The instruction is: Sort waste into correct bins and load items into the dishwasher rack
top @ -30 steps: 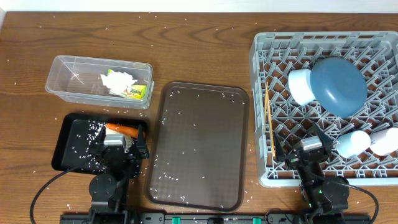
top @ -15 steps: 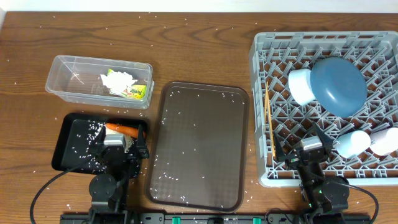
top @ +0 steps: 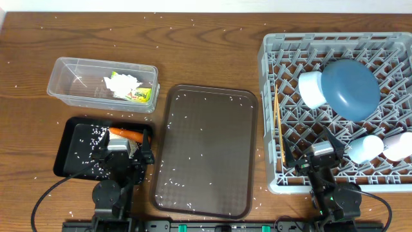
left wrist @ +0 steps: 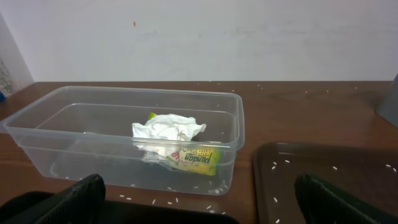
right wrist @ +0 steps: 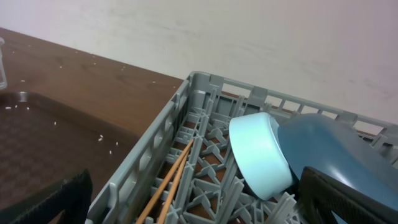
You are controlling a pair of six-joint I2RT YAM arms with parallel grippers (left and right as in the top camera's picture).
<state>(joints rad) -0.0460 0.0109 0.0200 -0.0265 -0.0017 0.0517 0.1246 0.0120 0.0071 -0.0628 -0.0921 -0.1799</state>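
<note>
The clear tub [top: 71,80] holds crumpled white paper [top: 122,84] and the yellow-green wrapper [top: 143,95]; both also show in the left wrist view, the paper [left wrist: 166,130] above the wrapper [left wrist: 196,158]. The black tray [top: 67,164] holds the carrot [top: 127,135] and rice [top: 93,138]. The grey rack [top: 265,77] holds the blue bowl [top: 351,87], the light-blue cup [top: 312,89] and two pale vessels [top: 365,148] [top: 399,145]. My left gripper [top: 125,154] hangs open and empty over the black tray. My right gripper [top: 322,158] is open and empty at the rack's near edge. The brown lump is not visible.
The brown serving tray [top: 206,151] lies between the bins and the rack, dotted with rice grains. Yellow chopsticks [top: 279,129] lie along the rack's left side. Rice is scattered over the wooden table [top: 193,51]. Cables run along the front edge.
</note>
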